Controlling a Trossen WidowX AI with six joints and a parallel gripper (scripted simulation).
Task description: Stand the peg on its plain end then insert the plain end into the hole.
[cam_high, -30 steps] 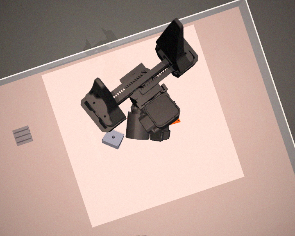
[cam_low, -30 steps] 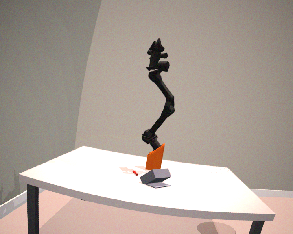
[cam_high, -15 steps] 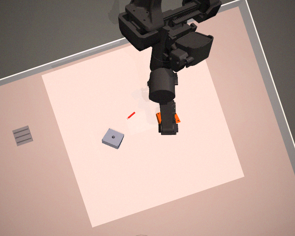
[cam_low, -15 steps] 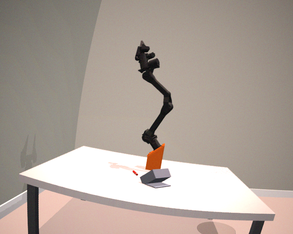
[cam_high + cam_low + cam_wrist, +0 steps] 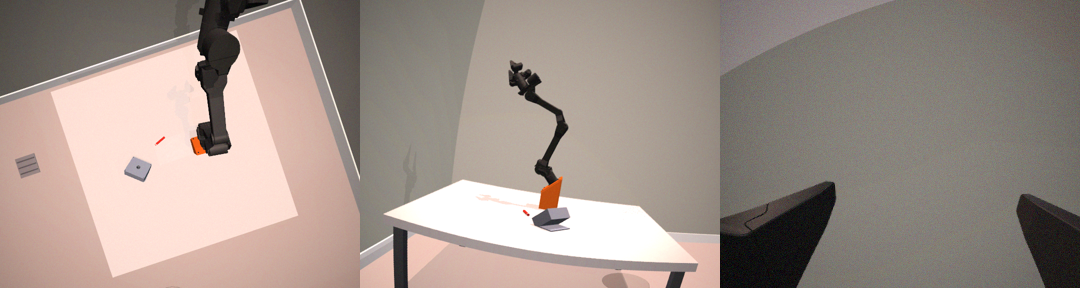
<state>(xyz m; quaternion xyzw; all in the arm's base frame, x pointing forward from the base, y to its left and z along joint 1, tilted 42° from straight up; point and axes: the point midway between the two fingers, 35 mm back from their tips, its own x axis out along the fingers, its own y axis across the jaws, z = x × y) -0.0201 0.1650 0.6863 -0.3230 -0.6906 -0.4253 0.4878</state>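
The red peg (image 5: 160, 140) (image 5: 526, 212) lies flat on the table (image 5: 210, 204) (image 5: 624, 237). Its white band is at the end nearer the panel. The grey sloped panel (image 5: 132, 167) (image 5: 558, 214) stands close by, with its round hole (image 5: 138, 167) in the face in the top view; the face is turned away in the exterior view. My gripper (image 5: 510, 66) (image 5: 928, 198) is open and empty, high above the table and far from the peg. In the wrist view its fingers stand wide apart with only wall behind them. Its fingers are out of frame in the top view.
The orange base mount (image 5: 196, 146) (image 5: 550, 196) stands beside the panel and carries the arm. The arm rises from it and leans toward the top edge in the top view. A grey slotted floor plate (image 5: 23, 165) lies beyond the table.
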